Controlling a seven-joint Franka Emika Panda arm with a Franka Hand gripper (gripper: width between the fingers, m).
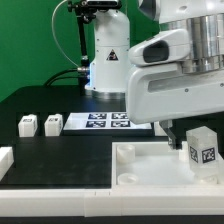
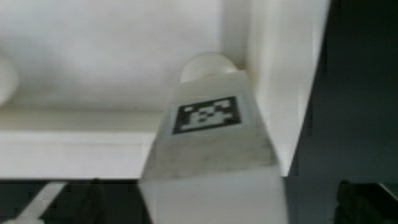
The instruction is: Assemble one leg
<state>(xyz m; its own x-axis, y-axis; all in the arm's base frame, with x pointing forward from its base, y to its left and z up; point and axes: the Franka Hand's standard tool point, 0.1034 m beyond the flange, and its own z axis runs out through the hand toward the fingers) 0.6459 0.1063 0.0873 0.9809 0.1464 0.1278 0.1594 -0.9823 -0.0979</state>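
Observation:
My gripper (image 1: 197, 138) is open by a leg (image 1: 203, 148), a small white block with a square marker tag on its face. The leg stands upright in the exterior view's right part of the large white tray-like piece (image 1: 130, 168). In the wrist view the leg (image 2: 210, 140) fills the middle between my dark fingers (image 2: 361, 202), with my gripper (image 2: 214, 208) open. Its far end points at a round corner socket (image 2: 214, 68) of the tray piece (image 2: 89, 120). I cannot tell whether the leg touches the socket.
Two more legs (image 1: 28, 124) (image 1: 52, 123) stand on the black table at the exterior view's left. The marker board (image 1: 105, 121) lies to the right of them. Another white part (image 1: 5, 158) shows at the left edge. The robot base (image 1: 108, 55) stands at the back.

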